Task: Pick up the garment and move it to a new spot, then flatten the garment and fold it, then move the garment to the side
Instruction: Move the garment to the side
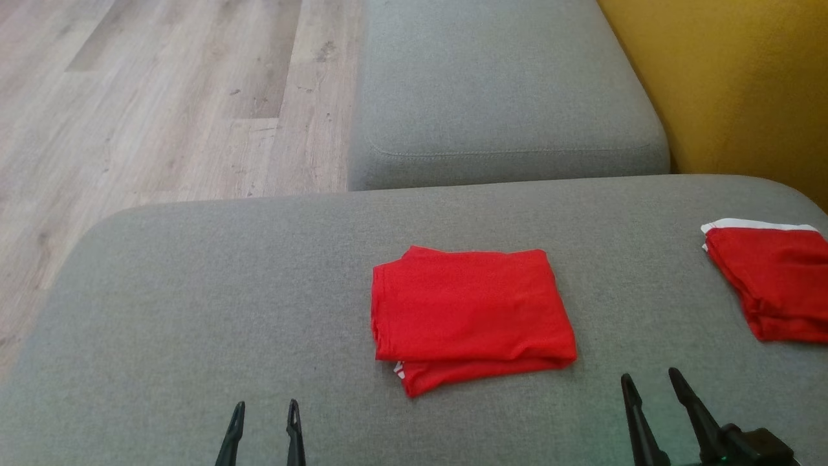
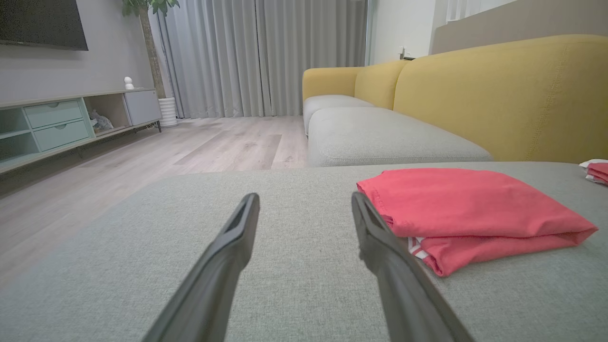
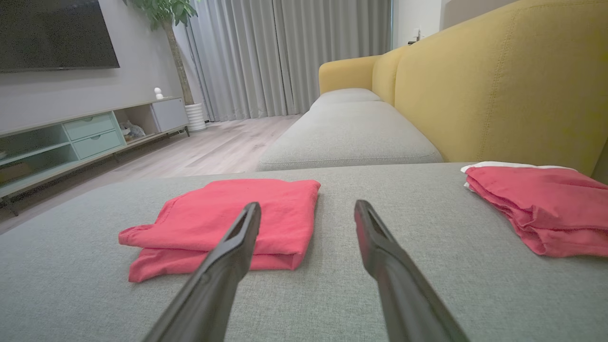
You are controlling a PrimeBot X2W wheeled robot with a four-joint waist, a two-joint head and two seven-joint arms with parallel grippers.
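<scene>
Nearest, over the near edge of the grey seat cushion (image 1: pixel 194 291), the left gripper (image 1: pixel 266 404) and right gripper (image 1: pixel 649 374) hover with jaws spread wide and empty, touching nothing. Beyond them the folded red garment (image 1: pixel 469 310) lies flat mid-cushion, between the two grippers. A second folded red garment (image 1: pixel 773 285), white-trimmed, sits at the cushion's right edge. Farther off come another grey cushion (image 1: pixel 498 84) and the yellow backrest (image 1: pixel 744 84).

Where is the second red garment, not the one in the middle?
The second garment lies at the head view's far right on the grey cushion, beside the yellow backrest, apart from the middle garment.
</scene>
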